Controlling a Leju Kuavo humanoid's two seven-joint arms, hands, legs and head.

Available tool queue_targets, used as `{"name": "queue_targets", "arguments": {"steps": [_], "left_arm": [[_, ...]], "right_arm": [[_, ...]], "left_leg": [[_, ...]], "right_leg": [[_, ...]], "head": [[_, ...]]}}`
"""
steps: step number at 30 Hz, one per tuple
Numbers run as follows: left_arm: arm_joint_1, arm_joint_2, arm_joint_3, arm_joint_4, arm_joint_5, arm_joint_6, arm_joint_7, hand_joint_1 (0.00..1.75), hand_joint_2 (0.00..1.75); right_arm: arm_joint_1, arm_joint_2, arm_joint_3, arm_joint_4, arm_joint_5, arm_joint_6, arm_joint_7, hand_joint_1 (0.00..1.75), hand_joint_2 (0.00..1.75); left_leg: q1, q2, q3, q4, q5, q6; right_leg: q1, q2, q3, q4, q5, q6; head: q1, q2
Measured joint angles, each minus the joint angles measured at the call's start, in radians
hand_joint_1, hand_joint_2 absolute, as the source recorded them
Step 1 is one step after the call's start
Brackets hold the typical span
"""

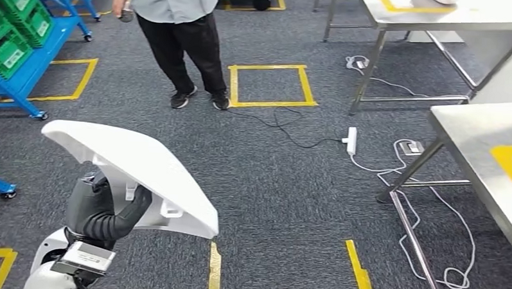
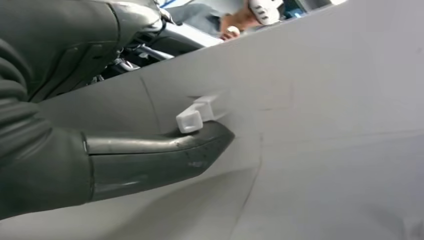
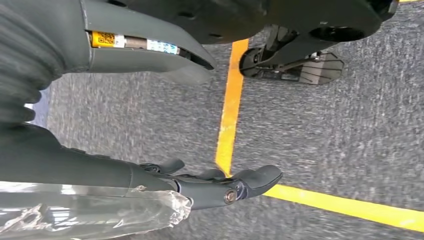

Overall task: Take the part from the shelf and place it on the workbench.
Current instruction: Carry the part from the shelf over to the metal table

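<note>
You see the left hand point(image 1: 113, 210) gripping the large white moulded plastic panel point(image 1: 137, 169) from beneath, holding it above the grey carpet point(image 1: 290, 184). The right hand point(image 3: 220, 182) hangs with fingers apart, holding nothing. The steel worktop point(image 1: 479, 136) stands well apart at right.

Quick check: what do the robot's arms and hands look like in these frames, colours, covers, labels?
Left hand: dark grey with a ribbed wrist cover, thick smooth grey thumb, white forearm shell behind. Right hand: dark grey fingers, a visible screw, a yellow code sticker and white label on the grey housing, clear plastic wrap below.
</note>
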Motion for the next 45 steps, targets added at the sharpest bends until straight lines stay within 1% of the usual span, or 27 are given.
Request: {"name": "queue_targets", "arguments": {"steps": [2, 3, 4, 6, 8, 10, 12, 13, 15, 17, 19, 20, 21, 23, 24, 26, 28, 30, 32, 34, 35, 36, 37, 39, 41, 43, 45], "left_arm": [[0.001, 0.002, 0.001, 0.001, -0.004, 0.003, -0.001, 1.75, 1.75], [0.002, 0.003, 0.002, 0.001, -0.005, 0.004, -0.001, 1.75, 1.75], [0.002, 0.004, 0.002, 0.002, -0.005, 0.005, -0.001, 1.75, 1.75], [0.002, 0.004, 0.004, 0.002, -0.005, 0.007, -0.001, 1.75, 1.75], [0.002, 0.005, 0.007, 0.002, -0.005, 0.01, -0.002, 1.75, 1.75], [0.003, 0.005, 0.011, 0.002, -0.006, 0.014, -0.006, 1.75, 1.75], [0.004, 0.005, 0.015, 0.001, -0.007, 0.018, -0.01, 1.75, 1.75], [0.004, 0.005, 0.017, 0.001, -0.007, 0.02, -0.012, 1.75, 1.75], [0.005, 0.005, 0.019, 0.001, -0.007, 0.024, -0.015, 1.75, 1.75], [0.009, 0.005, 0.022, 0.0, -0.007, 0.027, -0.016, 1.75, 1.75], [0.013, 0.006, 0.024, 0.0, -0.007, 0.028, -0.016, 1.75, 1.75], [0.014, 0.006, 0.025, 0.0, -0.008, 0.028, -0.016, 1.75, 1.75], [0.014, 0.006, 0.025, 0.0, -0.008, 0.028, -0.016, 1.75, 1.75], [0.015, 0.006, 0.025, 0.0, -0.008, 0.029, -0.016, 1.75, 1.75], [0.016, 0.006, 0.026, 0.0, -0.008, 0.03, -0.016, 1.75, 1.75], [0.018, 0.007, 0.029, 0.0, -0.008, 0.034, -0.017, 1.75, 1.75], [0.02, 0.007, 0.033, -0.001, -0.008, 0.038, -0.022, 1.75, 1.75], [0.025, 0.009, 0.039, -0.004, -0.004, 0.041, -0.031, 1.75, 1.75], [0.037, 0.012, 0.048, -0.006, 0.004, 0.043, -0.036, 1.75, 1.75], [0.052, 0.016, 0.056, -0.006, 0.011, 0.046, -0.039, 1.75, 1.75], [0.057, 0.017, 0.061, -0.007, 0.013, 0.048, -0.042, 1.75, 1.75], [0.062, 0.018, 0.066, -0.007, 0.014, 0.051, -0.044, 1.75, 1.75], [0.066, 0.02, 0.072, -0.009, 0.014, 0.054, -0.046, 1.75, 1.75], [0.076, 0.022, 0.083, -0.013, 0.013, 0.059, -0.05, 1.75, 1.75], [0.086, 0.023, 0.092, -0.016, 0.011, 0.064, -0.054, 1.75, 1.75], [0.094, 0.023, 0.098, -0.02, 0.009, 0.068, -0.058, 1.75, 1.75], [0.1, 0.023, 0.1, -0.024, 0.007, 0.069, -0.063, 1.75, 1.75]], "right_arm": [[-0.002, 0.0, -0.001, 0.0, 0.0, 0.0, 0.0, 0.0, 1.75], [-0.002, 0.0, -0.001, 0.0, 0.0, 0.0, 0.0, 0.0, 1.75], [-0.002, 0.0, -0.002, 0.0, 0.0, 0.0, 0.0, 0.0, 1.75], [0.0, 0.0, -0.004, 0.0, 0.0, 0.0, 0.001, 0.0, 1.75], [-0.001, 0.0, -0.005, 0.0, 0.0, 0.0, 0.001, 0.0, 1.75], [-0.002, 0.001, -0.005, 0.0, 0.001, 0.0, 0.001, 0.0, 1.75], [0.001, 0.002, -0.007, 0.0, 0.001, 0.0, 0.0, 0.0, 1.75], [0.004, 0.001, -0.007, 0.0, 0.001, 0.0, 0.001, 0.0, 1.75], [0.007, 0.001, -0.007, 0.0, 0.002, 0.0, 0.001, 0.0, 1.75], [0.003, 0.001, -0.007, 0.0, 0.003, 0.0, 0.001, 0.0, 1.75], [0.001, 0.001, -0.007, 0.0, 0.003, 0.0, 0.001, 0.0, 1.75], [0.002, 0.001, -0.007, 0.0, 0.003, 0.0, 0.001, 0.0, 1.75], [0.003, 0.001, -0.007, 0.0, 0.003, 0.0, 0.001, 0.0, 1.75], [0.003, 0.001, -0.007, 0.0, 0.003, 0.0, 0.002, 0.0, 1.75], [0.001, 0.001, -0.007, 0.0, 0.003, 0.0, 0.002, 0.0, 1.75], [-0.001, 0.001, -0.008, 0.0, 0.004, 0.0, 0.003, 0.0, 1.75], [0.002, 0.001, -0.008, 0.0, 0.004, 0.0, 0.005, 0.0, 1.75], [0.005, 0.001, -0.009, 0.0, 0.005, 0.0, 0.006, 0.0, 1.75], [0.004, 0.001, -0.01, 0.0, 0.006, 0.001, 0.007, 0.0, 1.75], [0.003, 0.002, -0.012, 0.0, 0.006, 0.002, 0.007, 0.0, 1.75], [0.004, 0.002, -0.014, 0.0, 0.006, 0.002, 0.007, 0.0, 1.75], [0.005, 0.002, -0.015, 0.0, 0.006, 0.002, 0.007, 0.0, 1.75], [0.006, 0.002, -0.017, 0.0, 0.006, 0.002, 0.007, 0.0, 1.75], [0.007, 0.003, -0.018, -0.001, 0.007, 0.003, 0.008, 0.0, 1.75], [0.007, 0.005, -0.018, -0.002, 0.008, 0.003, 0.01, 0.0, 1.75], [0.011, 0.006, -0.018, -0.003, 0.009, 0.003, 0.012, 0.0, 1.75], [0.015, 0.006, -0.018, -0.005, 0.01, 0.003, 0.013, 0.0, 1.75]], "left_leg": [[0.001, -0.031, -0.061, 0.13, -0.062, -0.002], [0.001, -0.037, -0.091, 0.188, -0.081, -0.001], [0.001, -0.039, -0.107, 0.212, -0.078, 0.001], [0.001, -0.046, -0.088, 0.157, -0.018, 0.01], [0.001, -0.08, -0.037, 0.035, 0.055, 0.022], [0.001, -0.105, -0.006, -0.042, 0.072, 0.029], [0.001, -0.098, 0.001, -0.061, 0.065, 0.031], [0.003, -0.089, 0.002, -0.064, 0.067, 0.033], [0.006, -0.069, 0.005, -0.072, 0.071, 0.04], [0.005, -0.047, 0.006, -0.072, 0.069, 0.044], [0.003, -0.023, 0.006, -0.072, 0.068, 0.046], [0.003, -0.011, 0.007, -0.072, 0.067, 0.046], [0.003, -0.002, 0.009, -0.072, 0.065, 0.044], [0.0, 0.016, 0.014, -0.071, 0.061, 0.039], [-0.003, 0.024, 0.016, -0.069, 0.058, 0.034], [-0.009, 0.04, 0.017, -0.067, 0.056, 0.026], [-0.008, 0.049, 0.02, -0.065, 0.052, 0.017], [-0.004, 0.021, 0.008, -0.031, 0.023, 0.006], [-0.001, -0.019, -0.039, 0.074, -0.038, -0.001], [0.0, -0.033, -0.09, 0.179, -0.075, -0.003], [0.0, -0.036, -0.098, 0.191, -0.067, -0.002], [0.0, -0.039, -0.09, 0.168, -0.039, 0.001], [0.001, -0.05, -0.067, 0.116, -0.001, 0.004], [0.003, -0.095, -0.015, 0.001, 0.054, 0.015], [0.003, -0.122, 0.006, -0.052, 0.061, 0.021], [0.004, -0.106, 0.009, -0.064, 0.06, 0.026], [0.007, -0.084, 0.013, -0.075, 0.066, 0.036]], "right_leg": [[0.001, 0.022, -0.001, 0.0, 0.001, -0.007], [0.002, 0.035, 0.0, 0.0, 0.001, -0.009], [0.003, 0.048, 0.0, 0.0, 0.001, -0.01], [0.004, 0.074, 0.004, 0.001, 0.001, -0.01], [0.005, 0.097, 0.005, 0.002, 0.001, -0.008], [0.006, 0.116, -0.003, 0.004, 0.002, 0.0], [0.004, 0.132, -0.013, 0.003, 0.006, 0.014], [0.004, 0.125, -0.02, 0.008, 0.003, 0.019], [0.008, 0.083, -0.047, 0.062, -0.028, 0.029], [0.007, 0.039, -0.101, 0.18, -0.091, 0.037], [0.005, 0.029, -0.146, 0.275, -0.126, 0.042], [0.004, 0.027, -0.144, 0.274, -0.116, 0.043], [0.003, 0.022, -0.123, 0.236, -0.089, 0.044], [0.006, -0.012, -0.047, 0.095, -0.028, 0.04], [0.008, -0.028, -0.017, 0.042, -0.013, 0.035], [0.012, -0.037, 0.002, 0.004, -0.01, 0.024], [0.01, -0.018, 0.0, 0.002, -0.005, 0.01], [0.006, 0.0, 0.001, -0.003, 0.0, -0.001], [0.004, 0.02, 0.001, -0.004, 0.002, -0.009], [0.005, 0.044, 0.001, -0.004, 0.003, -0.014], [0.005, 0.056, 0.001, -0.003, 0.003, -0.014], [0.006, 0.068, 0.002, -0.003, 0.003, -0.014], [0.006, 0.08, 0.003, -0.002, 0.003, -0.013], [0.007, 0.102, 0.001, 0.001, 0.003, -0.009], [0.005, 0.121, -0.009, 0.004, 0.007, 0.002], [0.001, 0.136, -0.019, 0.003, 0.011, 0.016], [0.003, 0.106, -0.038, 0.031, -0.009, 0.027]], "head": [[-0.002, 0.0], [-0.003, 0.0], [-0.003, 0.0], [-0.003, 0.0], [-0.002, 0.0], [-0.002, 0.0], [-0.003, 0.0], [-0.003, 0.0], [0.003, 0.0], [0.008, 0.0], [0.008, 0.0], [0.008, 0.0], [0.008, 0.0], [0.009, 0.0], [0.008, 0.0], [0.007, 0.0], [0.007, 0.0], [0.003, 0.0], [-0.003, 0.0], [-0.004, 0.0], [-0.004, 0.0], [-0.004, 0.0], [-0.004, 0.0], [-0.003, 0.0], [-0.003, 0.0], [-0.003, 0.0], [0.002, 0.0]]}}
